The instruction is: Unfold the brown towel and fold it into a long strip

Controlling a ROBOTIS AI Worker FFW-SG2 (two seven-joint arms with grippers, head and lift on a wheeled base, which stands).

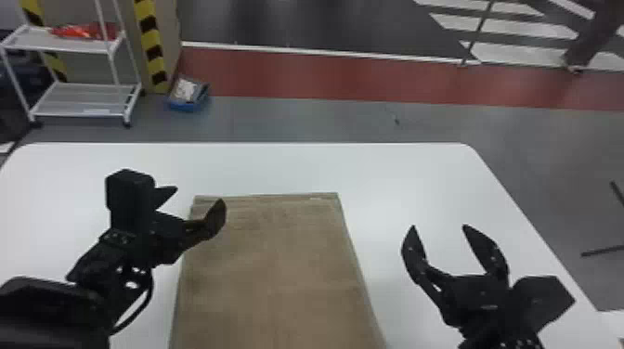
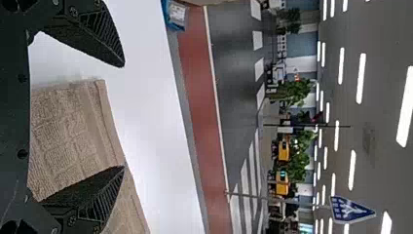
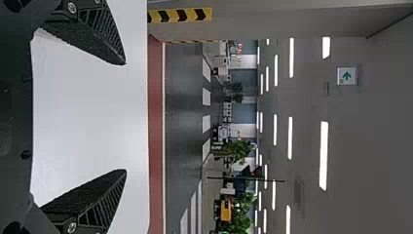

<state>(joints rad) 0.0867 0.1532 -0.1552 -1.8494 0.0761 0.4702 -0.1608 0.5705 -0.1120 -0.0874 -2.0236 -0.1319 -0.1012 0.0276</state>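
The brown towel (image 1: 278, 260) lies flat on the white table, a long rectangle running from mid-table toward the near edge. My left gripper (image 1: 199, 196) is open above the towel's far left corner, one finger over the cloth and the other outside its left edge. In the left wrist view the towel (image 2: 68, 136) shows behind and between the spread fingers of the left gripper (image 2: 123, 116). To the right of the towel, my right gripper (image 1: 438, 227) stands open over bare table. The right wrist view has the right gripper (image 3: 125, 118) with nothing between its fingers.
The white table (image 1: 394, 171) extends past the towel's far edge and both sides. Beyond it on the floor are a white shelf cart (image 1: 79, 100) at the far left and a blue box (image 1: 188, 95) beside a striped pillar (image 1: 151, 46).
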